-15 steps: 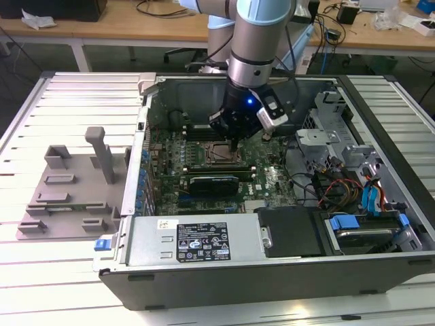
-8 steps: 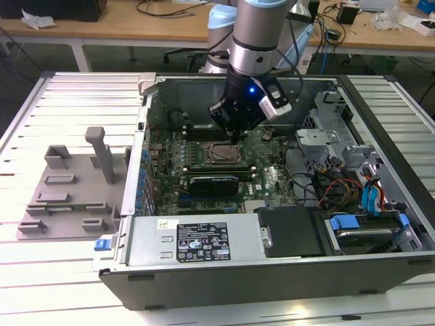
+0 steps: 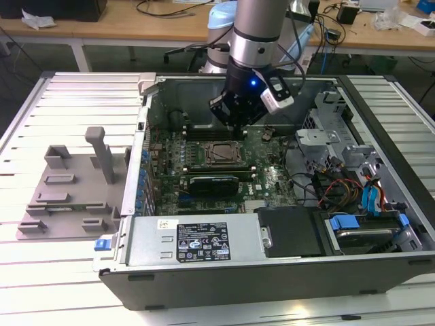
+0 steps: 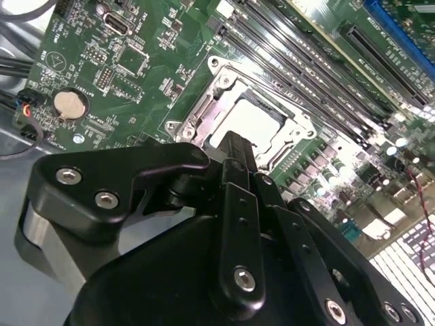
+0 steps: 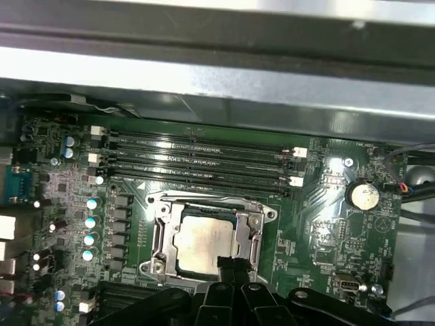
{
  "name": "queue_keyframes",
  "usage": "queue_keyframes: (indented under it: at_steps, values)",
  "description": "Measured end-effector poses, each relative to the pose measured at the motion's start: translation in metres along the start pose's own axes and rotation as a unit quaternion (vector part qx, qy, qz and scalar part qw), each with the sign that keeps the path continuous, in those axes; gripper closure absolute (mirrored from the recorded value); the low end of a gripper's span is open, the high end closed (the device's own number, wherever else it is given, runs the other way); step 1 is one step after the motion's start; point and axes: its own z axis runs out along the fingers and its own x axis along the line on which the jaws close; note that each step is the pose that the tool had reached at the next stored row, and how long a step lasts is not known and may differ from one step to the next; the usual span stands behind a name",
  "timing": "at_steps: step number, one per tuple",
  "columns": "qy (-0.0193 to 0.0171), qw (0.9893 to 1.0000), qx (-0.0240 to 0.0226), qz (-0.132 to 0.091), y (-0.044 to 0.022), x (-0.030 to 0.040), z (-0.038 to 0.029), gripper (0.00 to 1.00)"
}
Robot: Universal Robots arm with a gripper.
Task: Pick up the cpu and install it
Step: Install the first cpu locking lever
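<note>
Progress looks pretty good from my end. The cpu [image 5: 204,242] is lying flat inside the socket frame [image 5: 160,234] on the motherboard [image 5: 326,204], silvery top facing up, so as far as I can judge the pick and the placing are done. I can't tell whether it's fully seated, and the frame looks open around it rather than clamped over it, so I'd guess locking down is what's left.

The gripper [image 5: 229,266] hangs right above the near edge of the chip, inside the open computer case [image 3: 272,268]. Its fingers [image 4: 238,153] look pressed together with nothing between them, so I'd call it clenched and empty, though most of the tip is hidden behind its own body in both wrist views.

On orientation: the chip is square, so there's no real long axis. Its edges run parallel to the frame's sides and to the memory slots [image 5: 197,153] beside it. Grey tray [image 3: 68,187] sits outside the case, on the exterior view's left.
</note>
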Motion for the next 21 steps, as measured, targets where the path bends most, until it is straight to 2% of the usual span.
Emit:
queue_keyframes:
  at_steps: [10, 14, 17, 19, 21]
  values:
    - [0.0000, 1.0000, 0.0000, 0.000, -0.0005, 0.0008, -0.0132, 0.89]
    - [0.0000, 1.0000, 0.0000, 0.000, -0.0008, 0.0014, -0.0216, 0.89]
    - [0.0000, 1.0000, 0.0000, 0.000, -0.0012, 0.0021, -0.0329, 0.89]
    - [0.0000, 1.0000, 0.0001, 0.000, -0.0014, 0.0025, -0.0381, 0.89]
    - [-0.0001, 1.0000, -0.0003, 0.000, -0.0014, 0.0025, -0.0387, 0.89]
